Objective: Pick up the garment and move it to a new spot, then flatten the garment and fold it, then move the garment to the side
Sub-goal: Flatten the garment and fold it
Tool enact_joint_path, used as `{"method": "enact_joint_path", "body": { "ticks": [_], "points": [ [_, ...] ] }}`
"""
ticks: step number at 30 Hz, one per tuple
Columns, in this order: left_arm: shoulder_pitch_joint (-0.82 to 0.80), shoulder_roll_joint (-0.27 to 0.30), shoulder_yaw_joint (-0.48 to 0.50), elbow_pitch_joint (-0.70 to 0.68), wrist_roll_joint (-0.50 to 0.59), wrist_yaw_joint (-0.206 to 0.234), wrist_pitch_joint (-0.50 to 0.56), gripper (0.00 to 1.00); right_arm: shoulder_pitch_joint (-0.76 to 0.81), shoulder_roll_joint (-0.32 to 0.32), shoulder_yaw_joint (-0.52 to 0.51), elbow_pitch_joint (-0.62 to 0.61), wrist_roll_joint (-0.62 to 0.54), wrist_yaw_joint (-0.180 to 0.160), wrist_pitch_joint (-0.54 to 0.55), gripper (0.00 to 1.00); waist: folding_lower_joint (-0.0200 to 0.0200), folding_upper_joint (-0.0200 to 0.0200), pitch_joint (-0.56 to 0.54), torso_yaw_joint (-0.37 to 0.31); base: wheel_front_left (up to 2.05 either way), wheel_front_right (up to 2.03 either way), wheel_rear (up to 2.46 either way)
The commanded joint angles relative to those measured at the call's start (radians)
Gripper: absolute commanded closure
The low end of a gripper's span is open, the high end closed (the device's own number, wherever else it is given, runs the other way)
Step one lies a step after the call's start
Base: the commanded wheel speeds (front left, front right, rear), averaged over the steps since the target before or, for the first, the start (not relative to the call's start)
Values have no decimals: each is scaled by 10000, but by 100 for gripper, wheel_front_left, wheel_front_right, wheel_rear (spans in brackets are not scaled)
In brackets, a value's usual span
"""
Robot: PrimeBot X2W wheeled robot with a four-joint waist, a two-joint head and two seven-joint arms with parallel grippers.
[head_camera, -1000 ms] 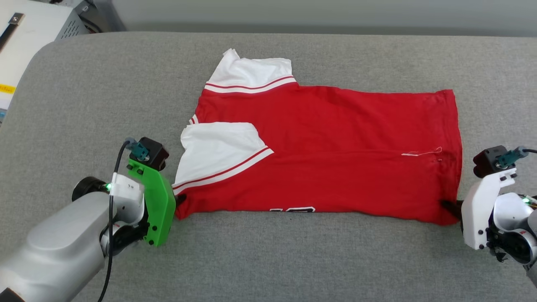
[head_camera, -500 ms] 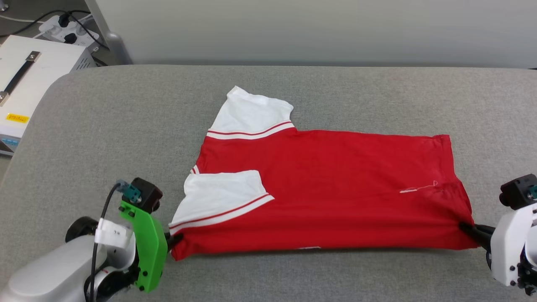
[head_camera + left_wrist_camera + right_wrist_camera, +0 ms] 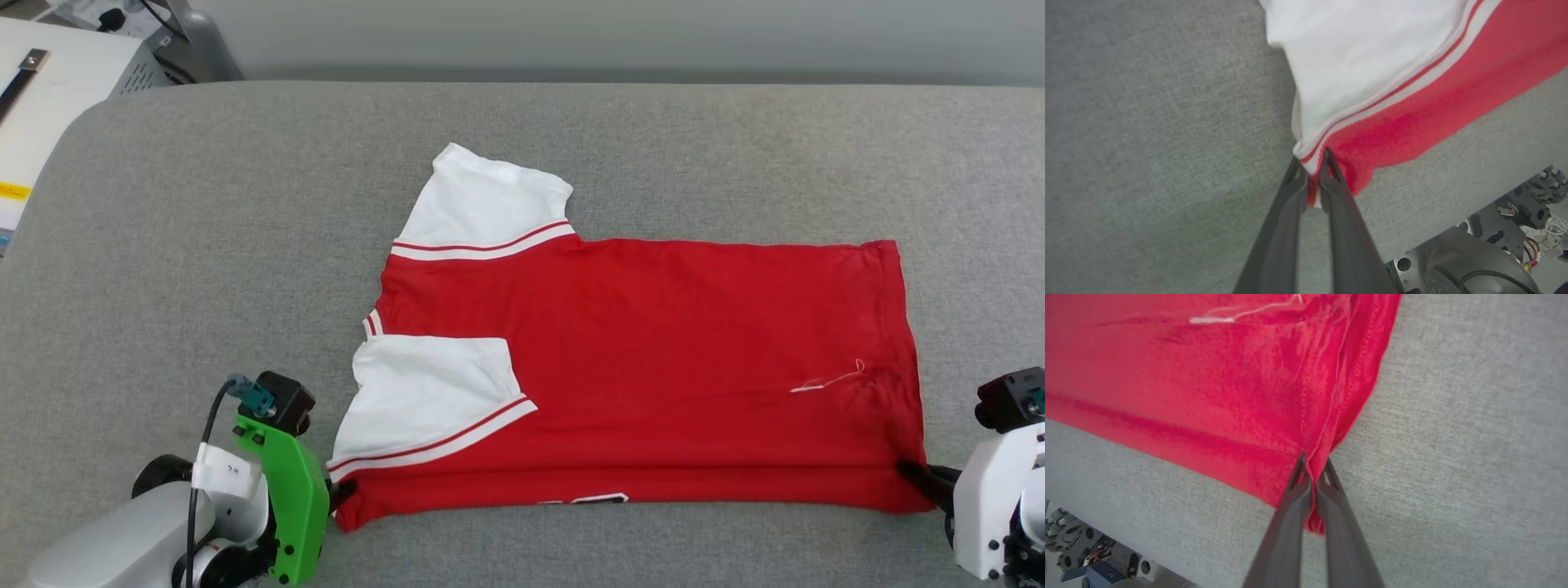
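So, the red-and-white T-shirt [image 3: 653, 367] lies flat in the middle of the grey upholstered surface [image 3: 188, 245]. It's already doubled over lengthwise, with one white sleeve [image 3: 433, 392] turned in on top and the other sleeve [image 3: 490, 200] poking out at the far edge.

It looks like thin, floppy knit with next to no weight and zero stiffness, so it'll sag wherever you don't support it. That grey cover also looks grippy enough to tug the layers apart if you drag it.

Corners are your handles, and you've got both near ones. The left gripper [image 3: 1311, 163] has its fingers pinched narrow on the shoulder-end corner, right by the striped trim [image 3: 1392, 87]. The right gripper [image 3: 1314, 467] is clamped tight on the hem-end corner, with cloth bunched between the tips.

I'd lift evenly with the shirt taut between the two, or the fold probably slumps in the middle.
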Motion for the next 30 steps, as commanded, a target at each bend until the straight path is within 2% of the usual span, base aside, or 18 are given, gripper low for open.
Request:
{"method": "enact_joint_path", "body": {
  "ticks": [1, 2, 3, 4, 5, 6, 10, 13, 19, 25, 30],
  "points": [
    [195, -135, -3, 236, -116, -46, 9, 100, 10, 107, -53, 189, -98, -7, 13, 100, 0, 0, 209, -3, 0, 0, 0],
    [216, -194, -10, 347, -139, -81, -7, 100, 8, 185, -45, 262, -100, -7, -3, 99, 0, 0, 218, 9, 0, 0, 0],
    [232, -245, -24, 479, -123, -114, -44, 100, 8, 260, -34, 332, -113, -7, -29, 83, 0, 0, 208, 22, 0, 0, 0],
    [249, -284, -14, 582, -126, -115, -99, 100, 18, 309, -34, 368, -111, -7, -67, 55, 0, 0, 170, 39, 0, 0, 0],
    [269, -314, 17, 680, -138, -120, -190, 67, 41, 360, -61, 383, -103, -7, -149, 5, 0, 0, 93, 63, 0, 0, 0],
    [267, -306, 37, 729, -103, -116, -274, 0, 61, 379, -101, 374, -112, -7, -234, 0, 0, 0, 34, 79, 0, 0, 0],
    [104, -93, 248, 684, 118, -42, -732, 0, 214, 432, -439, 125, -286, -7, -861, 0, 0, 0, -328, 172, 0, 0, 0],
    [-201, 173, 570, 425, 384, 92, -1263, 0, 254, 577, -1051, -216, -722, -7, -1874, 0, 0, 0, -559, 176, 0, 0, 0],
    [-1123, 450, 1269, 152, 1032, 514, -2227, 0, 85, 1606, -2268, -722, -1982, -7, -4050, 0, 0, 0, -570, -80, 0, 0, 0],
    [-2430, 86, 1916, 341, 1424, 663, -2751, 0, -180, 2618, -2874, -1433, -3015, -7, -5433, 0, 0, 0, 22, -555, 0, 0, 0],
    [-3911, -689, 2278, 1075, 1745, 504, -2895, 0, -278, 3258, -2790, -2085, -3478, -7, -5839, 0, 0, 0, 779, -997, 0, 0, 0]
  ]
}}
